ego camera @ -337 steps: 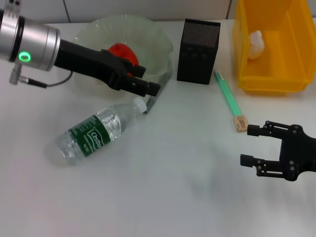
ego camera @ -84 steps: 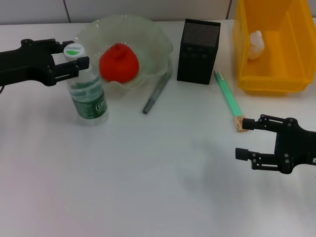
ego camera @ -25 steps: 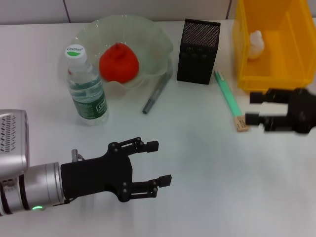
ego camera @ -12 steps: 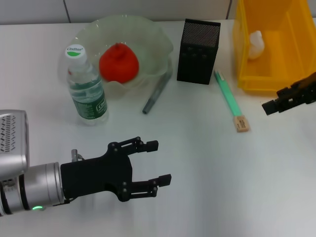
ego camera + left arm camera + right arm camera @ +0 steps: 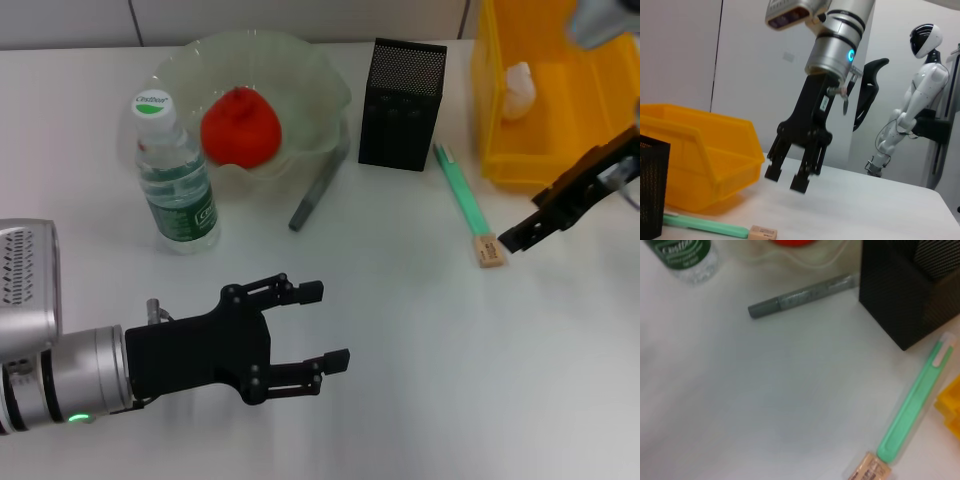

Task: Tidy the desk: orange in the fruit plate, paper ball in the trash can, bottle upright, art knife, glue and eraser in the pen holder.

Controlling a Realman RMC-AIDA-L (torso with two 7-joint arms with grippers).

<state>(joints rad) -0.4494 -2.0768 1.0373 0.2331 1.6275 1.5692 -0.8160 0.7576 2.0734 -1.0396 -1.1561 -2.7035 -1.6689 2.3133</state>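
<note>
Our right gripper (image 5: 522, 240), fingers apart & empty, has dropped beside the eraser (image 5: 489, 251); left gripper (image 5: 310, 325) idles open.

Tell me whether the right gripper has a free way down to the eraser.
Probably yes. The right gripper hangs open close beside the eraser, which lies bare on the table. Only the green art knife, touching its far end, might crowd the fingers.

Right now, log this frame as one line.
bottle upright | orange in plate | eraser on desk | right hand open above eraser | left hand open, idle
</note>
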